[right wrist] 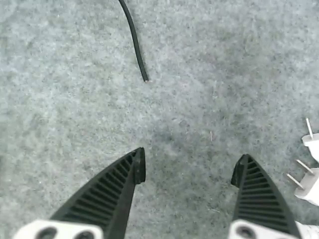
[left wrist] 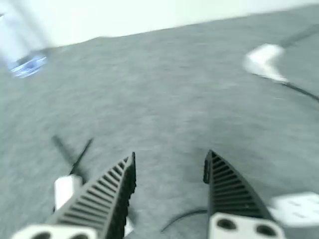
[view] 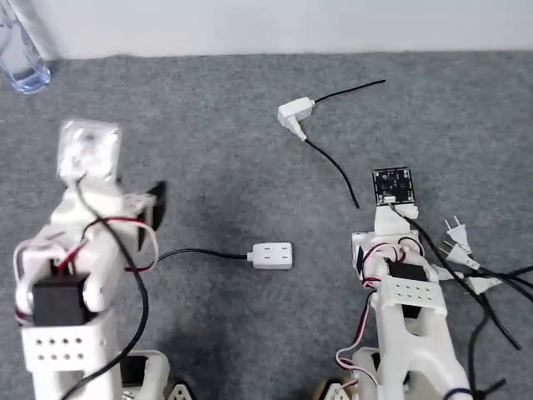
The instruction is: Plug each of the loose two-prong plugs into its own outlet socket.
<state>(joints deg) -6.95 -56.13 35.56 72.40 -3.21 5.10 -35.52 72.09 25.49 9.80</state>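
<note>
Left claw (left wrist: 170, 158) spread wide above grey desk (left wrist: 164, 99); white outlet socket (left wrist: 295, 211) just beside claw; blurred white corded piece (left wrist: 264, 59) and clear container (left wrist: 27, 64) well beyond claw.

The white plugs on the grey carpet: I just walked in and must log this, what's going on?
One plug is plugged in so far. The left gripper and right gripper hang open and empty over the grey carpet. The white two-prong plugs lie loose beside the right arm; the white socket block sits between the arms.
</note>
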